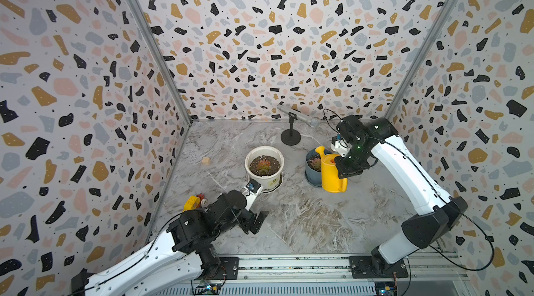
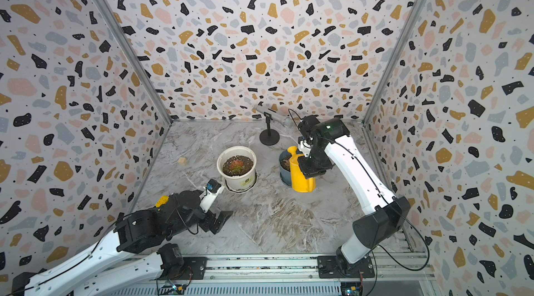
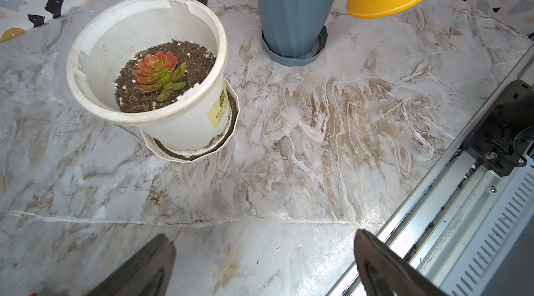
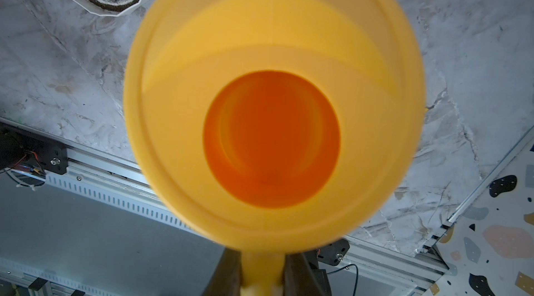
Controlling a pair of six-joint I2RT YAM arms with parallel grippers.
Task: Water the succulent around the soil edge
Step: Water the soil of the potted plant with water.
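R gripper (image 4: 261, 273) clamps yellow can (image 1: 332, 174) by its handle; we hold it lifted, spout over right blue pot (image 1: 311, 177). No water seen; edge pour to do. L gripper (image 3: 261, 254) gapes, idle.

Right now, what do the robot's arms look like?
The left arm and right arm have white tube-like links, black joints and thin black cables. The left gripper and right gripper have dark flat fingers. A green light dots the right arm.

bare table (image 1: 303, 216) between white pot (image 1: 264, 151), blue pot (image 1: 311, 177); microphone stand (image 1: 290, 136) behind.
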